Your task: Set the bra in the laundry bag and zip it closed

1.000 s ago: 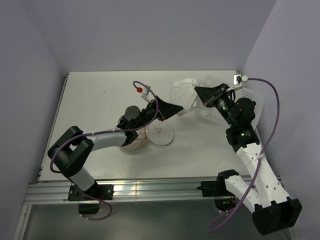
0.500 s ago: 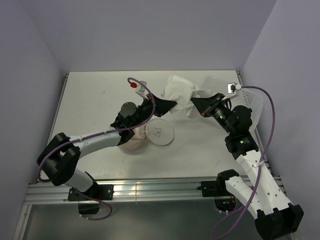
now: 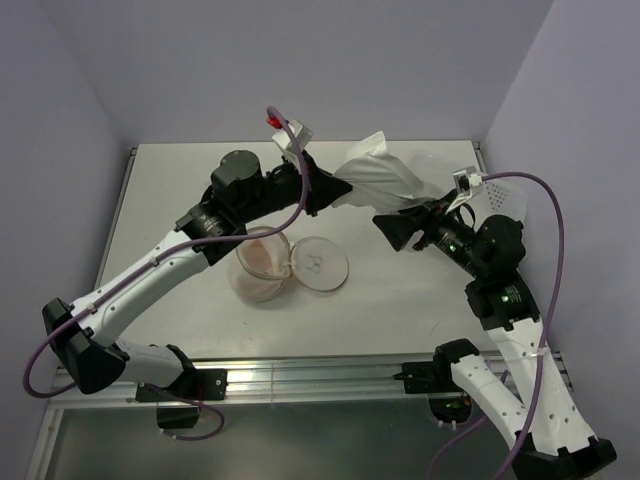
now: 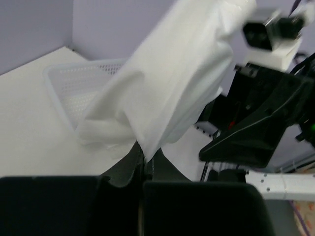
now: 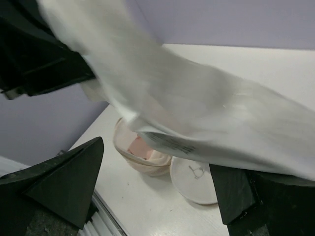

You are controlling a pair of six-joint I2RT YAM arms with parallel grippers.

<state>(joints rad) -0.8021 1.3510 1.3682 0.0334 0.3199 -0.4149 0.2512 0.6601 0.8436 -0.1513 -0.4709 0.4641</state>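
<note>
One left gripper (image 4: 143, 162) pinching white cloth (image 4: 167, 83), right gripper (image 5: 155, 187) wide, seemingly empty

The left arm (image 3: 150, 275) and the right arm (image 3: 503, 348) are showing white links joined by black motor housings, ending in black wedge-shaped jaws. A purple cable (image 3: 563, 250) is looping along each arm. Green lights (image 3: 505, 293) are glowing at the frame's right, and a red plug (image 3: 272, 119) is capping the left cable at upper centre.

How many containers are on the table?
2. The laundry bag stands near the table's middle, open, its lid lying flat beside it. The perforated plastic bin is at the far right, partly hidden behind the white cloth.
</note>
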